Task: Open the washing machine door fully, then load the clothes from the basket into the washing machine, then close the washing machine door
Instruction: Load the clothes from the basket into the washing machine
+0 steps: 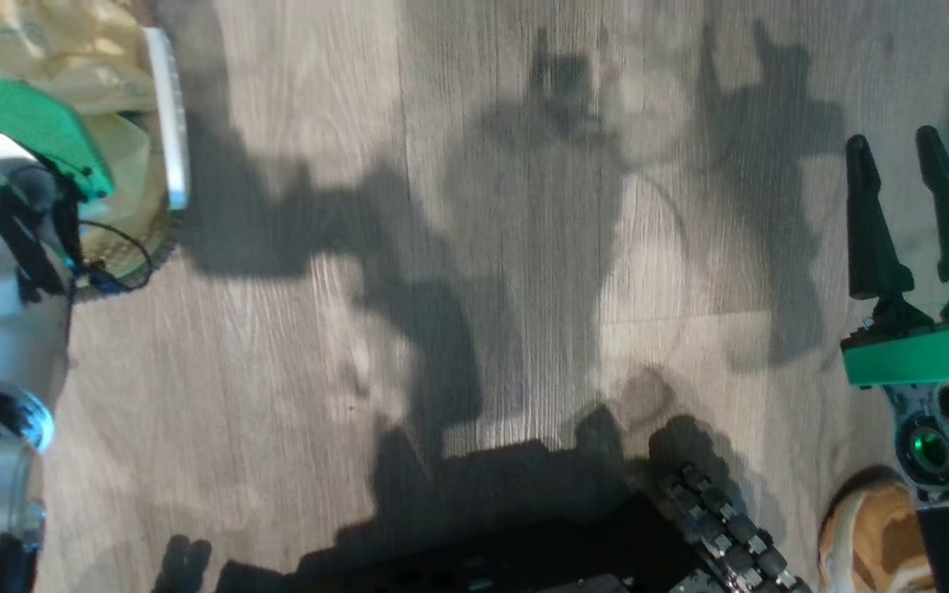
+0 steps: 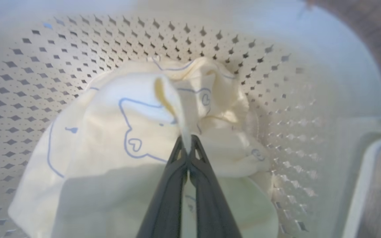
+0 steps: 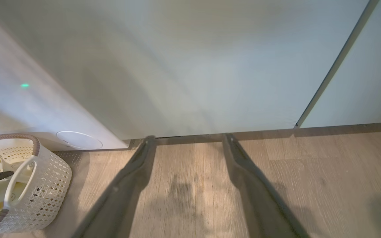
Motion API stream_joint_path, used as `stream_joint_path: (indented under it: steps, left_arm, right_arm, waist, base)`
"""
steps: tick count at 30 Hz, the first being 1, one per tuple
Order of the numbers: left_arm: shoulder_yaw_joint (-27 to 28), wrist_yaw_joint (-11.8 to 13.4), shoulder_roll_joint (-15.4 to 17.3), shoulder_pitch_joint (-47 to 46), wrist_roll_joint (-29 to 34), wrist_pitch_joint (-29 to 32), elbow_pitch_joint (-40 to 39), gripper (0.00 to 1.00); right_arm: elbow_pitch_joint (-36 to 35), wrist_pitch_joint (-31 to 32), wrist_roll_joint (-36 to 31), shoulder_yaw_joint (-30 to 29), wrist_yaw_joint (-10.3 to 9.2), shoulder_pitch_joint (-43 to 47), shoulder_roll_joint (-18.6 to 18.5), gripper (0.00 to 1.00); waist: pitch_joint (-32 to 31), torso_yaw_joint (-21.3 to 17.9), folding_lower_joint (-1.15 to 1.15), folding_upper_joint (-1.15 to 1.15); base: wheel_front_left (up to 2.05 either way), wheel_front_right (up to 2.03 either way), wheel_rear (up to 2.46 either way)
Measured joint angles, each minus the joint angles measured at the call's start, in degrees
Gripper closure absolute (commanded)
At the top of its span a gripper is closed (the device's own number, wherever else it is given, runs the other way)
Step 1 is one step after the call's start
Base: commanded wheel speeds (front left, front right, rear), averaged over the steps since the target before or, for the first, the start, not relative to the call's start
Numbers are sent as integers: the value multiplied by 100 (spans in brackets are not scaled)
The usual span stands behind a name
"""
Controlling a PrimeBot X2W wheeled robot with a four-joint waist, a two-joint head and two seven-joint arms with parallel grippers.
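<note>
The left tool (image 2: 187,140) is clenching its two dark fingers together, pinching a raised fold of the clothes (image 2: 111,132) between the tips. The pinched fold is standing up as a narrow ridge, and its long axis is running straight on from the fingers, away from the wrist. The rest of the pale yellow cloth, printed with blue outlines, is lying heaped low inside the basket (image 2: 78,49), spreading to both sides of the grip and touching the perforated wall beyond it.

Well apart from the basket, the right tool (image 1: 892,142) is hanging released over bare floor (image 1: 474,247), its fingers standing wide with nothing between them.

Just behind the basket, the washing machine (image 3: 18,112) is rising as a white front, its round flap (image 3: 79,140) sitting low and close to the basket's rim. Beside the machine, further from the basket, pale green cabinets (image 3: 193,66) are running along the floor.

Judging from this, the left arm is the nearer one and is carrying the load step: the cloth needs lifting clear of the basket's rim, then moving towards the machine behind it.
</note>
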Motion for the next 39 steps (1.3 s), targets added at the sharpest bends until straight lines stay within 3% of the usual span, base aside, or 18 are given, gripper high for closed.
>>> stream_joint_path:
  steps: [8,16,28,39]
  left_arm:
    - [46,-676,-324,725,-203,-657,1,100]
    - [-73,-1115,-522,1580,-247,-821,-240,100]
    - [129,-1248,-558,3044,-298,-829,-1826,100]
    - [105,-1273,-432,3830,-246,-836,-3214,100]
  right_arm:
    - [104,1,0,-42,0,151,-1,0]
    - [260,1,0,-52,0,621,-21,0]
    - [396,1,0,-136,0,1277,-21,0]
    - [471,1,0,-162,0,1681,11,0]
  waist:
    - [-671,180,-1,0]
    - [-1653,398,-1,0]
    - [-2961,663,-1,1]
    - [-3726,760,-1,1]
  base:
    - [0,0,0]
    - [0,0,0]
    - [0,0,0]
    - [0,0,0]
